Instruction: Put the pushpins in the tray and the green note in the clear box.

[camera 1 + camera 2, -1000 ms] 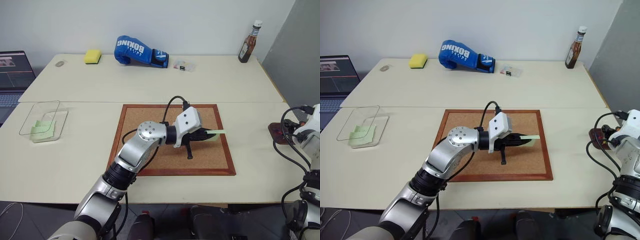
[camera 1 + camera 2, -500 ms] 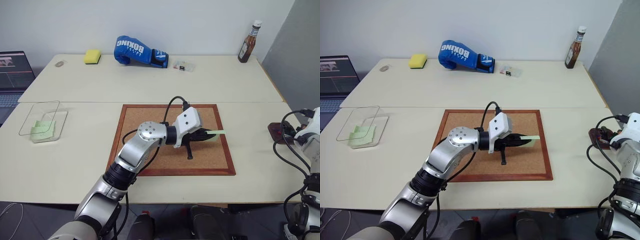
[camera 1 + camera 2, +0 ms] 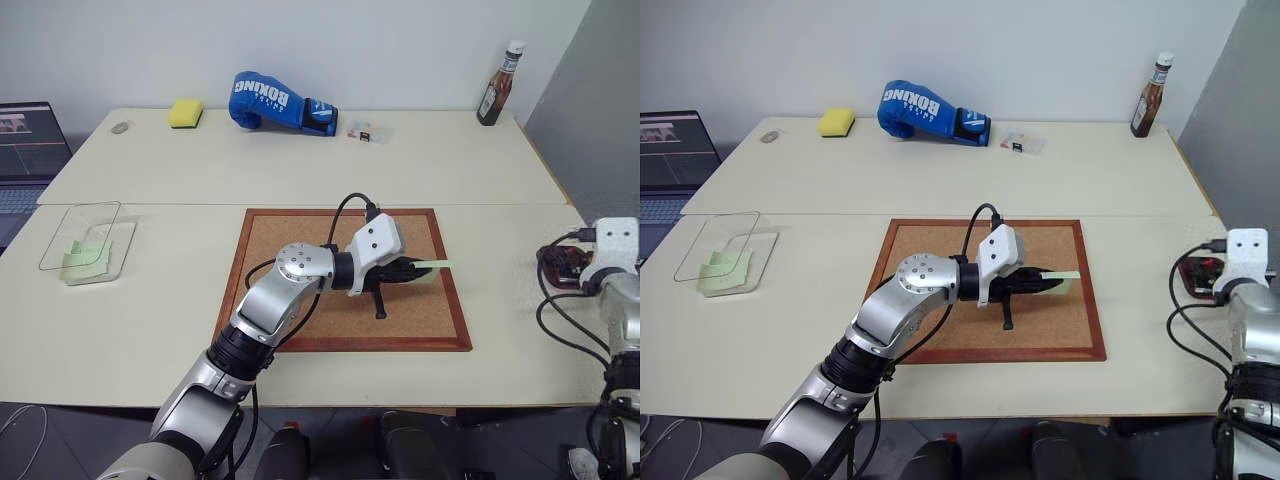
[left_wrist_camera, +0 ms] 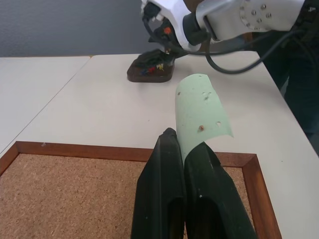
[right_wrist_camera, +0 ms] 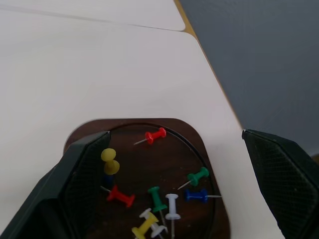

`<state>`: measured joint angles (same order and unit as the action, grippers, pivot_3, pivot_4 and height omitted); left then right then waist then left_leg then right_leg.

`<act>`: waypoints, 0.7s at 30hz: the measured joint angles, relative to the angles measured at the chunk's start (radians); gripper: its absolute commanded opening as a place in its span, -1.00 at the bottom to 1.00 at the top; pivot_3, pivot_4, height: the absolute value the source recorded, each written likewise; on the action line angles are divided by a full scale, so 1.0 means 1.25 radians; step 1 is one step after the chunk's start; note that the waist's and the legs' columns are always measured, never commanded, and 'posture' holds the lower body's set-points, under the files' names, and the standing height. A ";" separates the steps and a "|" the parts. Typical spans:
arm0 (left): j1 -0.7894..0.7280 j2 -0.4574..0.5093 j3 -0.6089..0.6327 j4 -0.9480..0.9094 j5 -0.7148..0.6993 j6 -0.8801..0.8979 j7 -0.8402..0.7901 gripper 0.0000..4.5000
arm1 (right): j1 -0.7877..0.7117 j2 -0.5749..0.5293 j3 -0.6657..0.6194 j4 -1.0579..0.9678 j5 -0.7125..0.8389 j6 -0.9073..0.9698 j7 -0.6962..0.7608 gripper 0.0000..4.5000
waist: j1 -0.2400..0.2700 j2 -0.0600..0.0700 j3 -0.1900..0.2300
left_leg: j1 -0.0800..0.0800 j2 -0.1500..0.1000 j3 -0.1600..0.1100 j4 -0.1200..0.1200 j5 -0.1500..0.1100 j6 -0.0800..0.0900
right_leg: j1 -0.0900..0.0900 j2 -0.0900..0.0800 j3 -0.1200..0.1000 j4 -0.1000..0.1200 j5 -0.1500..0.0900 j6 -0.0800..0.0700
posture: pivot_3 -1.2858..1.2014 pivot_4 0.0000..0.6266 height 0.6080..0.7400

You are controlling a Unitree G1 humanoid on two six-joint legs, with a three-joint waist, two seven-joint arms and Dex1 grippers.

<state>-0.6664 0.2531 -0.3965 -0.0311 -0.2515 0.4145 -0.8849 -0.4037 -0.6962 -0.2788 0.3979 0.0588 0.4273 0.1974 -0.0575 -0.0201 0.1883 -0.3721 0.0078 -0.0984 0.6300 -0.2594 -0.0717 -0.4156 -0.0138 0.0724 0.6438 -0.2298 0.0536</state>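
left gripper [image 4: 185,149] clamping one green note [image 4: 201,113], right gripper [image 5: 172,164] spread wide, nine pushpins [image 5: 155,135] in tray [image 5: 199,130]

Tray [image 5: 149,130] partly behind claw fingers [image 5: 79,179]

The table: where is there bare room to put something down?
Bare table lies between the boxing glove and the corkboard, and between the clear box and that board. Crowded: the tray, full of pushpins.
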 measured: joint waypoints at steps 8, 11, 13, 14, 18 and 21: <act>0.001 -0.001 0.007 0.000 0.000 0.002 0.001 -1.00 | 0.030 -0.019 0.036 -0.002 -0.043 -0.085 0.018 1.00 | 0.000 0.000 0.000 | 0.002 0.000 0.000 0.000 0.000 0.000 | 0.001 0.000 0.000 0.001 0.000 0.000 | 0.03 -0.52 1.00; 0.001 -0.002 0.007 0.000 0.001 0.004 0.001 -1.00 | 0.034 -0.028 0.046 -0.003 -0.061 -0.105 0.019 1.00 | 0.000 0.000 0.000 | 0.002 0.000 0.000 0.000 0.000 0.000 | 0.001 0.000 0.000 0.001 0.000 0.000 | 0.03 -0.52 1.00; 0.001 -0.003 0.007 0.000 0.001 0.006 0.001 -1.00 | 0.034 -0.029 0.046 -0.004 -0.061 -0.108 0.019 1.00 | 0.000 0.000 0.000 | 0.002 0.000 0.000 0.000 0.000 0.000 | 0.002 0.000 0.000 0.001 0.000 0.000 | 0.03 -0.52 1.00; 0.001 -0.003 0.007 0.000 0.001 0.007 0.001 -1.00 | 0.034 -0.029 0.046 -0.004 -0.060 -0.107 0.020 1.00 | 0.000 0.000 0.000 | 0.002 0.000 0.000 0.000 0.000 0.000 | 0.002 0.000 0.000 0.001 0.000 0.000 | 0.03 -0.52 1.00; 0.001 -0.002 0.007 0.000 0.001 0.008 0.000 -1.00 | 0.031 -0.010 0.018 -0.004 -0.027 -0.072 0.021 1.00 | 0.000 0.000 0.000 | 0.004 0.000 0.000 0.000 0.000 0.000 | 0.003 0.000 0.000 0.000 0.000 0.000 | 0.03 -0.52 1.00; 0.001 -0.002 0.007 0.000 0.001 0.008 0.000 -1.00 | 0.025 0.001 0.001 -0.005 -0.002 -0.039 0.020 1.00 | 0.000 0.000 0.000 | 0.004 0.000 0.000 0.000 0.000 0.000 | 0.004 0.000 0.000 0.001 0.000 0.000 | 0.03 -0.52 1.00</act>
<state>-0.6649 0.2504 -0.3882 -0.0314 -0.2503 0.4248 -0.8846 -0.3723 -0.6947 -0.2777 0.3923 0.0564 0.3782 0.2228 -0.0573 -0.0202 0.1883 -0.3665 0.0078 -0.0984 0.6305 -0.2594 -0.0718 -0.4107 -0.0138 0.0728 0.6445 -0.2297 0.0536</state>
